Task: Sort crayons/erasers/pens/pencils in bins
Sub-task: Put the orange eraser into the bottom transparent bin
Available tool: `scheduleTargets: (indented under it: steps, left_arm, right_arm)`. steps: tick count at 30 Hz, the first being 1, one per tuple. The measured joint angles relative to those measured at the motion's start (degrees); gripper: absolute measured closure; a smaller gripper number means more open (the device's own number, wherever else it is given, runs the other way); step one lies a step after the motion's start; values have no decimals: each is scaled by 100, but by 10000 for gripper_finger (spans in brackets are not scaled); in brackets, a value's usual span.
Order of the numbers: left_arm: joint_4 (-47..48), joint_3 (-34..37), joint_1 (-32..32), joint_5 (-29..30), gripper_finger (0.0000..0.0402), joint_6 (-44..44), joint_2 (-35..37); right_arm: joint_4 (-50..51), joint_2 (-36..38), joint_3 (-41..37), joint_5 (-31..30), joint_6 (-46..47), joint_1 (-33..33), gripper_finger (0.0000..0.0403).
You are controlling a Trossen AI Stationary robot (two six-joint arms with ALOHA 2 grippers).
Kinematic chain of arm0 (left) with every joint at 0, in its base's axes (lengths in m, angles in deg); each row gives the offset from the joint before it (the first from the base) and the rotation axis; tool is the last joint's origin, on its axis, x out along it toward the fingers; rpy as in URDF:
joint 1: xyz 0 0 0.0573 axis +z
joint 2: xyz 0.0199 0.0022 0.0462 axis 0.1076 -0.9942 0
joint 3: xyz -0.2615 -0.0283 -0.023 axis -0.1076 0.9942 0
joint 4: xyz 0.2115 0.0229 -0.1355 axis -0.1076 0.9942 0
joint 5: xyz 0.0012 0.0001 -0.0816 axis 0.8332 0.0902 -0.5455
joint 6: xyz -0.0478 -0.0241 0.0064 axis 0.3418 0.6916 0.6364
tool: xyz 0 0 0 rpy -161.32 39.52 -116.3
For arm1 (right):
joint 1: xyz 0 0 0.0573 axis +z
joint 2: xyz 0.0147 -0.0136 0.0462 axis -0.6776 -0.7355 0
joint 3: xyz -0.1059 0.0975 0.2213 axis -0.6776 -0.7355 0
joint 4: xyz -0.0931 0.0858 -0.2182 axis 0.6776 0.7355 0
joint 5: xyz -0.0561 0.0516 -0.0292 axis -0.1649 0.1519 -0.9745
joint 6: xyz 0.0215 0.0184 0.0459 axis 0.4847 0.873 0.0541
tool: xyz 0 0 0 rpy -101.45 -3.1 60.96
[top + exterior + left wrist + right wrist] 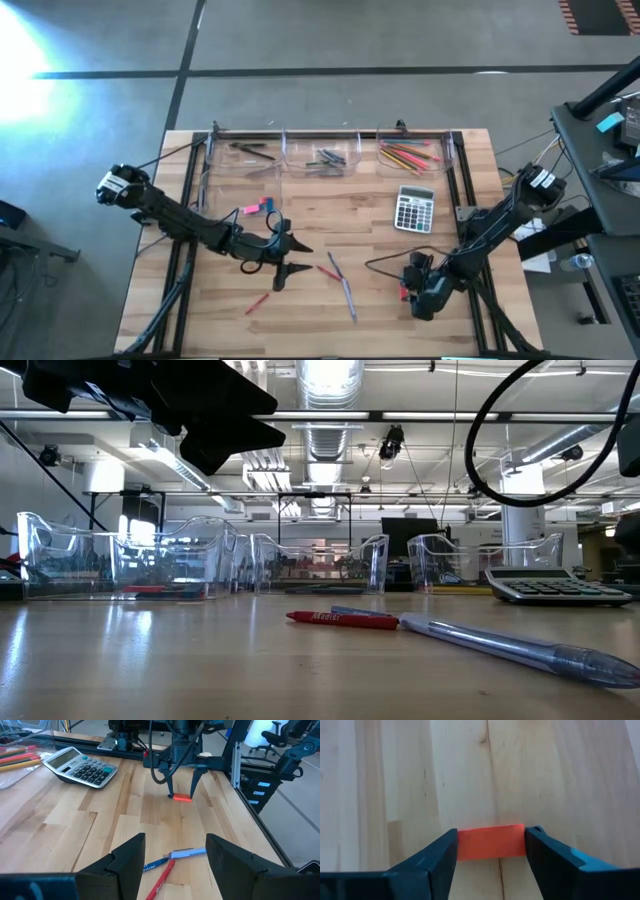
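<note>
One small orange-red block, an eraser (491,842) by its chunky shape, lies flat on the table (330,215) at the near right, and your right gripper (491,845) is down around it. Its jaws stand on either end of the block, just touching or nearly so; you cannot tell yet whether they have clamped. The block rests on the wood, not lifted.

Items left loose on the table:
- one red crayon (342,618) and one clear pen (520,645), lying together at the near centre;
- one more red stick (257,303), near left, kind not clear.

Items already in the bins (330,155), in a row along the far edge:
- pencils (408,155) in the right one;
- grey pens or similar in the middle one;
- dark sticks in the left one.
A fourth bin in front of the left one holds the pink and blue erasers.

Your left gripper (175,857) hangs over the near centre, jaws apart and holding nothing, well above the table, to the left of the crayon and pen.

Calculator (414,209): sits right of centre, not part of the sort.

Judged progress: roughly half done; orange-red eraser not yet binned.
</note>
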Motion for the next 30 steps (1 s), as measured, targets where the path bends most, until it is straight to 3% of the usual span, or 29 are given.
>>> scheduleTargets:
  steps: [12, 30]
  left_arm:
    - [1, 0, 0, 0, 207, 0, 1]
    - [1, 0, 0, 0, 207, -1, 0]
  right_arm:
    - [166, -23, 74, 6, 14, -2, 256]
    - [702, 26, 460, -100, -117, -2, 263]
